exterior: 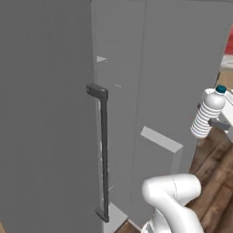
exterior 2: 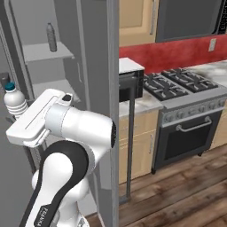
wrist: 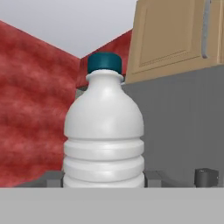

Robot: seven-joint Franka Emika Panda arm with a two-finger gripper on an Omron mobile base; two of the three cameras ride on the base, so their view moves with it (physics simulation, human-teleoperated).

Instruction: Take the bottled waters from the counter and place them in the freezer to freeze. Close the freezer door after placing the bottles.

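White ribbed bottle upright, pinched in hand, blue cap above fingers, beside freezer.

The scene is lit evenly and flatly, with no glare. Soft shading is seen on the white bottle at frame centre and across the grey freezer door at right. Edges are rendered slightly soft.
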